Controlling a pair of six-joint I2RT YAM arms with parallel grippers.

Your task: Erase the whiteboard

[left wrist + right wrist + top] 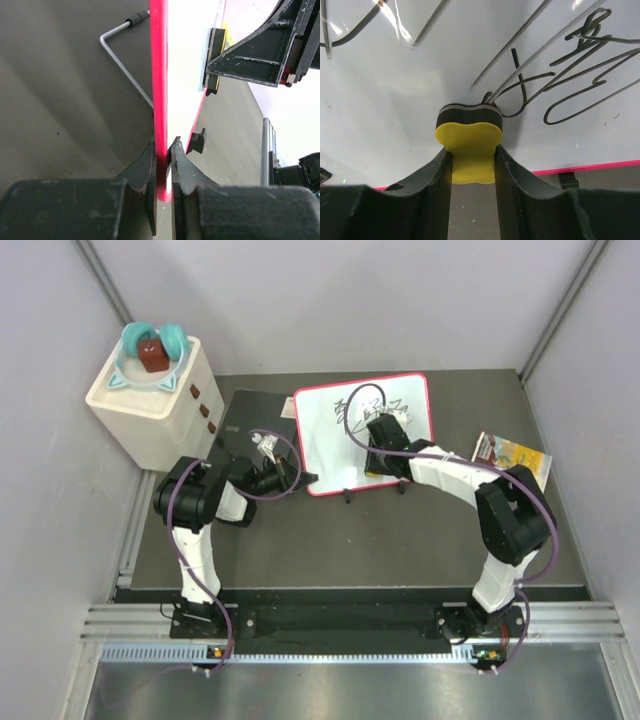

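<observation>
The whiteboard [335, 455], white with a thin red frame, stands tilted on the dark table with black scribbles [375, 400] in its far half. My left gripper [300, 480] is shut on the red frame [159, 75] at the board's near left corner, one jaw on each face of the board [164, 147]. My right gripper [385, 435] is over the near part of the board, shut on a yellow eraser [469, 145]. The eraser's dark felt pad presses on the white surface [395, 90] just below the scribbles [570, 65]. The eraser also shows in the left wrist view [216, 50].
A dark grey slab [245, 420] lies left of the board. A white drawer box [155, 405] with a teal object [153, 345] on top stands at the far left. A colourful booklet [510, 455] lies at the right. A bent wire stand [120, 55] shows behind the board.
</observation>
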